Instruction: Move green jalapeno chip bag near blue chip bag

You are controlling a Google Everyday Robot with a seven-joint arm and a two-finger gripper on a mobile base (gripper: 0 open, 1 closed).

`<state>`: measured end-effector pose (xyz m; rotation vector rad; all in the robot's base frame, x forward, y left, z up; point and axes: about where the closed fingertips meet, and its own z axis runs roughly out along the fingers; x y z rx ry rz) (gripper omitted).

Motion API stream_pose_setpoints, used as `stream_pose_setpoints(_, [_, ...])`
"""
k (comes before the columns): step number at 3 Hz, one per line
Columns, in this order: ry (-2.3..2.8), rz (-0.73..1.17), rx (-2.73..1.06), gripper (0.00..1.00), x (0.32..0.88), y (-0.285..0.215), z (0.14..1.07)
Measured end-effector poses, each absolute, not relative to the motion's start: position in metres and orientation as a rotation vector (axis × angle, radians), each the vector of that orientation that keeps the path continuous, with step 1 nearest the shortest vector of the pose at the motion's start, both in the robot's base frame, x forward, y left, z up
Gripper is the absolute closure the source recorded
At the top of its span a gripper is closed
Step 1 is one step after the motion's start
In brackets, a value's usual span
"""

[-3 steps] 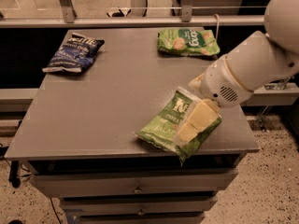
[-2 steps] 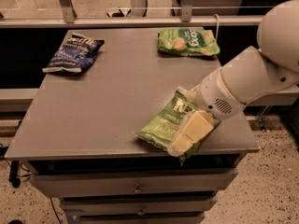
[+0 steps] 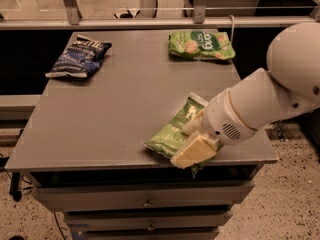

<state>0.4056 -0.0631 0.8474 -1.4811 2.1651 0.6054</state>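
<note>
**Gripper [image 3: 193, 150] Seen on the Green Jalapeno Chip Bag [image 3: 169, 137]**

The gripper is seen low down at the front edge of the gray table [image 3: 110, 114], toward the right side. It is held out on a fat white arm [image 3: 260, 106] that comes in from the right. The gripper is touching the green jalapeno chip bag. Part of the bag is hidden under it. The gripper is closing, but it is still about half open and the bag is not yet being squeezed.

The green jalapeno chip bag is laid flat and turned a bit crooked. Most of it is seen just to the left of the gripper and just behind it. One corner of the bag is poked out past the table edge, right below the gripper.

The blue chip bag [image 3: 79, 59] is found far from the gripper, at the back left corner of the table. It is laid flat too. A wide bare stretch of table is seen between the two bags, so they are well apart.

A brighter green bag [image 3: 200, 44] with round crackers on it is seen far behind the gripper, at the back of the table. It is well apart from both other bags.

Gray drawers [image 3: 145, 201] are seen under the table top, below the gripper. A speckled floor [image 3: 290, 204] is seen down to the right.
</note>
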Motion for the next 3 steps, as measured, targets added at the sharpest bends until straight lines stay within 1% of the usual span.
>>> stream_pose_setpoints(1, [2.166,0.617,-1.496,0.64,0.391,-0.053,0.841])
stream_pose_setpoints(2, [2.159,0.59,-1.516,0.88,0.39,-0.051,0.841])
stream_pose_setpoints(3, [2.11,0.485,-1.578,1.0,0.415,-0.054,0.854])
